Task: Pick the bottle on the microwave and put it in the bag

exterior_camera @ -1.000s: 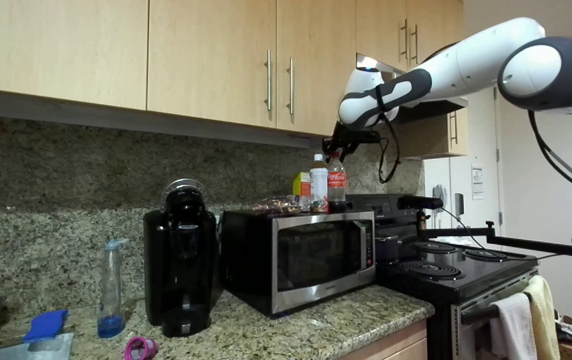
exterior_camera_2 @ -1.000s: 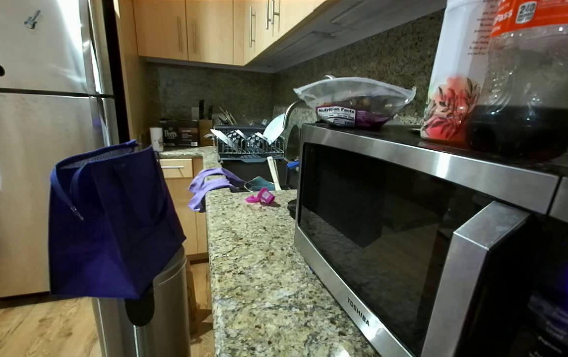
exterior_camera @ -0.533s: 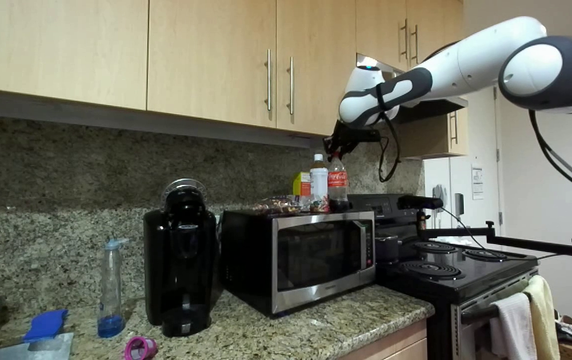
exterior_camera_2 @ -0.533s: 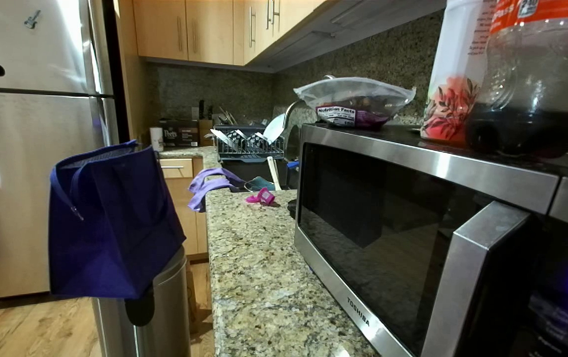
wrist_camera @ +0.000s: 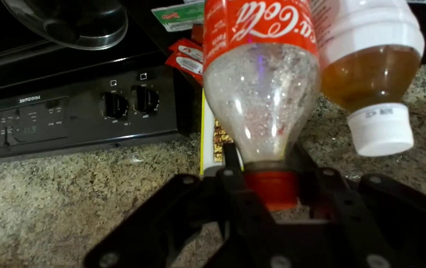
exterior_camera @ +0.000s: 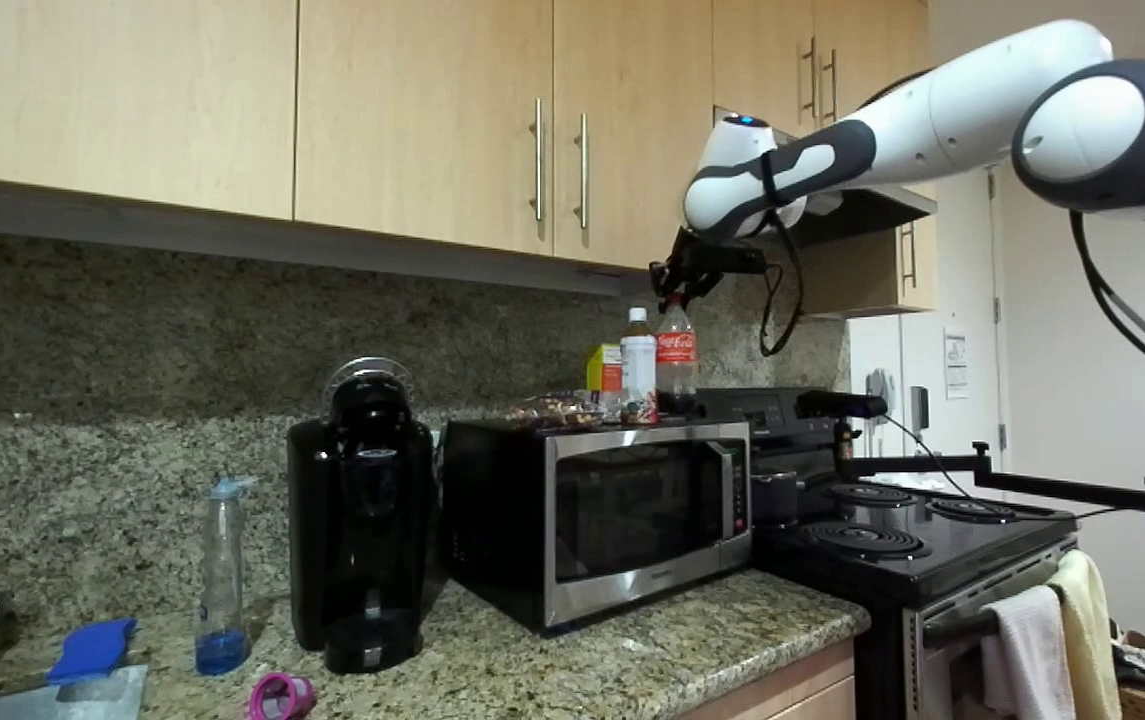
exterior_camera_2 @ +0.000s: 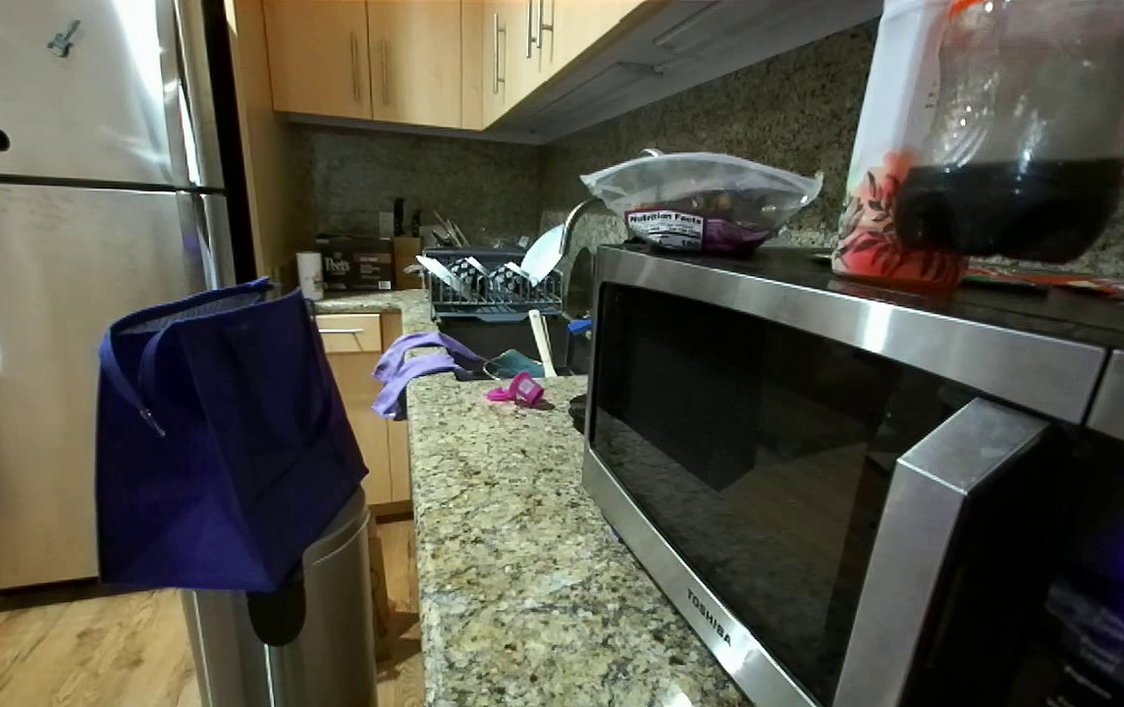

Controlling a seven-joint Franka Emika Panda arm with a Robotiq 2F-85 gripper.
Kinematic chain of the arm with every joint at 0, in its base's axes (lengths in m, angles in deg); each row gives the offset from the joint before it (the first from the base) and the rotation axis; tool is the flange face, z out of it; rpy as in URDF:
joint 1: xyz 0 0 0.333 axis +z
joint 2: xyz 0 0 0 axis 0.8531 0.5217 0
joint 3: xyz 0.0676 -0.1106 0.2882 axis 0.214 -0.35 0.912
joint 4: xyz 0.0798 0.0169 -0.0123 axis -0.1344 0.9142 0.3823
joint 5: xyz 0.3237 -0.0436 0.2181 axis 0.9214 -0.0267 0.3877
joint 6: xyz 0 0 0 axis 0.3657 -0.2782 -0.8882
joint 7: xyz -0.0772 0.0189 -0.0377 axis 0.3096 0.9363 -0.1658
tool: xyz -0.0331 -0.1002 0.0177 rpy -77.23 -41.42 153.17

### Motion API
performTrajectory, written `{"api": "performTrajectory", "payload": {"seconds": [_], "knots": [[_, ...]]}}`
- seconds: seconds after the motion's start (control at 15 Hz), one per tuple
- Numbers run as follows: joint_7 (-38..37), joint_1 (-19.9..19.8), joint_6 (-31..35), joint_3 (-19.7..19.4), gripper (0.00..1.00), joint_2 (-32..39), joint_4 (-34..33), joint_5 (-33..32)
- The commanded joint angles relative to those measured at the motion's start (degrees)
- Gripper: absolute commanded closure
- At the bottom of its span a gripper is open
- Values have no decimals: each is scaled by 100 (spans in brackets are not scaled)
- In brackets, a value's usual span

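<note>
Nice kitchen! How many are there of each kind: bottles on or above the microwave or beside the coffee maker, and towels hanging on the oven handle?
Bottles: 3 (Coca-Cola bottle held by the tool, white-capped bottle, slim clear bottle)
Towels: 2 (white towel, pale yellow towel)
Total: 5

Bottle (wrist_camera: 261, 93): smooth glossy plast. Microwave (exterior_camera_2: 748, 442): shiny mtl w/ glass. Bag (exterior_camera_2: 228, 442): matt cloth.

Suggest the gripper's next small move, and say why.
Probably raise the Coke straight up before swinging toward the bag: the gripper holds it by the neck, and its base is off the microwave but hangs below the top of the white bottle close beside it.
</note>
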State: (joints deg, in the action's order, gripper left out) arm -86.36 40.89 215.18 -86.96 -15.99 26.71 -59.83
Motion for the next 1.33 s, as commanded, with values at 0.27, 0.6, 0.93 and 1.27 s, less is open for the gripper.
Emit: {"api": "performTrajectory", "payload": {"seconds": [0.27, 0.6, 0.93, 1.27], "knots": [[-644, 62, -432, -27, 88, -1372, 567, -539], [-365, 213, -683, 510, 88, -2379, 1879, -890], [-357, 379, -528, 1220, 88, -3181, 3321, -1038], [-60, 655, -558, 1750, 88, -3917, 4050, -930]]}}
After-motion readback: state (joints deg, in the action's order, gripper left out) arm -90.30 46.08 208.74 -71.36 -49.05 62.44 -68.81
